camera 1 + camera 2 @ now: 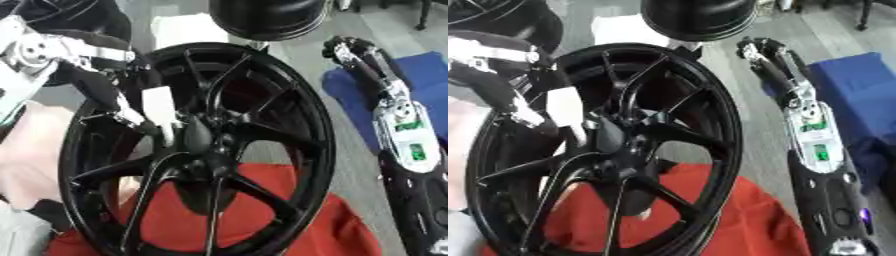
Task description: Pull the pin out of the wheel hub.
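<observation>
Presently: left hand [144,117] at the hub [199,137] of the black wheel [201,150]; pin not distinguishable.

The wheel lies flat over a red cloth [262,220], spokes facing the camera, presumably so the hub stays reachable. The left hand comes in over the spokes from the upper left, a pale part beside the hub; whether its fingers are closed on anything cannot be told. The right hand [765,50] hangs well apart at the upper right over a blue cloth [859,95], fingers curled and empty, judged idle. A green patch shows on the right forearm; no brand, label or writing is legible.
</observation>
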### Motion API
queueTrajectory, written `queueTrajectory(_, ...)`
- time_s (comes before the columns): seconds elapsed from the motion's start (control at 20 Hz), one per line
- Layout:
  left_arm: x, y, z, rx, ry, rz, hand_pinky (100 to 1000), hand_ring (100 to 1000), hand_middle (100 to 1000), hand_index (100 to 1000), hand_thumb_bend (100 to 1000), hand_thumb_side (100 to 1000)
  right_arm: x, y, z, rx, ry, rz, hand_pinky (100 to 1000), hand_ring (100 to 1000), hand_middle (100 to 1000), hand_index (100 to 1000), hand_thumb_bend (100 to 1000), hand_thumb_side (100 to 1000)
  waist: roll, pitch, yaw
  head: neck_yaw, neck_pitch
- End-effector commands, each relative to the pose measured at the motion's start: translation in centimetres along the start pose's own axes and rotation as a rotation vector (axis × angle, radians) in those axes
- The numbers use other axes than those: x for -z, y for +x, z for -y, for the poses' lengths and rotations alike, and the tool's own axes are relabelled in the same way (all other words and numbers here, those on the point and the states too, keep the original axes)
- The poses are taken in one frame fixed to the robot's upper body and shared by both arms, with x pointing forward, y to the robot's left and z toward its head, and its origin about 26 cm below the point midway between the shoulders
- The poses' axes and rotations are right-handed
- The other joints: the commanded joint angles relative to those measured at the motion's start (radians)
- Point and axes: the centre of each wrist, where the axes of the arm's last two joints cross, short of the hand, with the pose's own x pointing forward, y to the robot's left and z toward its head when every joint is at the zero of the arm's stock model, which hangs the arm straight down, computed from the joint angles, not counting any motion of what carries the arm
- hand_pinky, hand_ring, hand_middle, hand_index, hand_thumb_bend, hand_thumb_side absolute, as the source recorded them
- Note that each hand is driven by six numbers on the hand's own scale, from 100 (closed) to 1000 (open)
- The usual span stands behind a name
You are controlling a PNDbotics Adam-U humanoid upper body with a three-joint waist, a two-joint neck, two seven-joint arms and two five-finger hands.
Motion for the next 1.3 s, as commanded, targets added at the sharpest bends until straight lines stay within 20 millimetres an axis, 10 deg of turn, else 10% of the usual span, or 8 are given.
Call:
queueTrajectory(0.05, -0.5, 0.3, -0.8, 0.002, 0.020, 0.020, 749, 675, 635, 782, 599, 478, 0.5, 1.2, 0.2, -0.009, 0.001, 0.039, 948, 797, 629, 677, 100, 614, 0.007, -0.018, -0.001, 0.008, -0.017)
queueTrajectory(0.55, -0.5, 0.4, -0.7, 0.012, 0.036, 0.000, 640, 528, 398, 523, 263, 213, 0.6, 1.2, 0.0, -0.002, 0.004, 0.037, 948, 797, 630, 677, 100, 614, 0.010, -0.019, -0.003, 0.011, -0.018)
queueTrajectory(0.75, -1.0, 0.4, -1.0, 0.003, 0.102, -0.010, 621, 496, 318, 429, 279, 143, 0.6, 1.1, -0.1, -0.002, 0.013, 0.034, 948, 797, 631, 677, 100, 617, 0.010, -0.020, -0.003, 0.013, -0.017)
queueTrajectory(1.05, -1.8, 0.6, -1.2, -0.003, 0.146, -0.008, 621, 496, 318, 429, 279, 143, 0.5, 1.1, -0.1, -0.004, 0.015, 0.032, 948, 797, 631, 677, 100, 617, 0.012, -0.020, -0.002, 0.015, -0.016)
queueTrajectory(1.25, -6.3, 1.1, -4.6, 0.006, 0.313, -0.010, 607, 454, 234, 339, 325, 100, 0.0, 0.4, 0.7, -0.020, -0.009, 0.003, 948, 797, 631, 677, 100, 623, 0.007, -0.029, 0.037, -0.017, -0.007)
queueTrajectory(1.3, -7.8, 1.0, -5.1, -0.001, 0.362, -0.010, 605, 449, 236, 336, 100, 275, -0.1, 0.3, 0.8, -0.021, -0.012, 0.001, 949, 797, 632, 677, 100, 626, 0.007, -0.029, 0.040, -0.020, -0.008)
